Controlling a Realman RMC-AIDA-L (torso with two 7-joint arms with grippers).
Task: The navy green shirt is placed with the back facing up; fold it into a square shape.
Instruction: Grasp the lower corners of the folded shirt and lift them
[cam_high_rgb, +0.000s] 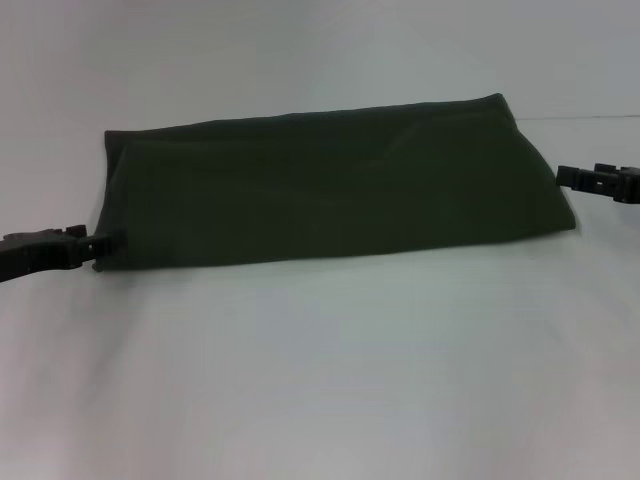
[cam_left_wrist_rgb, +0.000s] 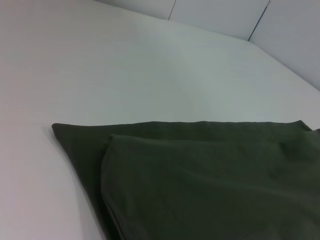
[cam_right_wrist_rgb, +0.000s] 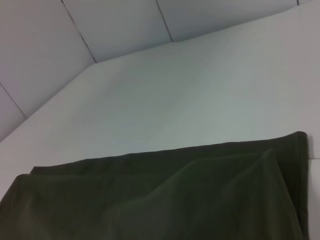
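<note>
The navy green shirt (cam_high_rgb: 340, 185) lies on the white table (cam_high_rgb: 320, 380) as a long folded band, plain side up, stretched between the two grippers; the left gripper (cam_high_rgb: 100, 245) sits at the band's near left corner, its tip touching or pinching the cloth edge, though whether its fingers are clamped on fabric or merely beside it cannot be told; the right gripper (cam_high_rgb: 565, 176) stands just off the band's right end, apart from or barely meeting the cloth, and its fingers cannot be read either. Both wrist views show two stacked layers, the upper one set back from the lower edge, so the fold is not perfectly flush. The band is judged to need at least one more fold across its length to reach a square; the risk from here is that a gripper catches only the top layer, so the layers slide apart and the fold skews; uneven lifting between the two ends could drag the band, wrinkle it, or leave an oblong.
</note>
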